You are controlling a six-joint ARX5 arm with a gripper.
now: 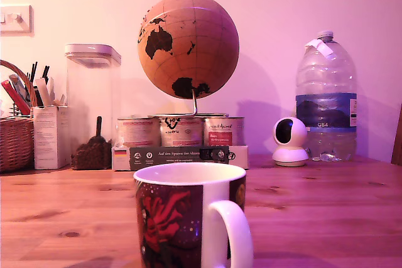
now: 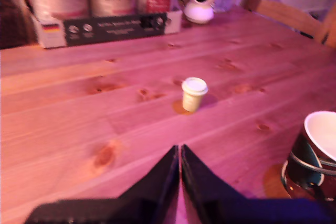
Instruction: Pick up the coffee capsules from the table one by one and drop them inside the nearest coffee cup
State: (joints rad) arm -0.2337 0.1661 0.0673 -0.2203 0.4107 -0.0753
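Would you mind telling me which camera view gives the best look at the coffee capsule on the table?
The wrist view: the coffee capsule stands alone on the table, rimmed end up, fully visible ahead of the gripper, with the coffee cup off to one side. The exterior view shows no capsule at all; the cup fills its foreground.

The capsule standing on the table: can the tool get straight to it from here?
Probably yes. In the wrist view the capsule stands alone on bare table ahead of the tool, with nothing between them. The tool's fingers are together, so it must open first.
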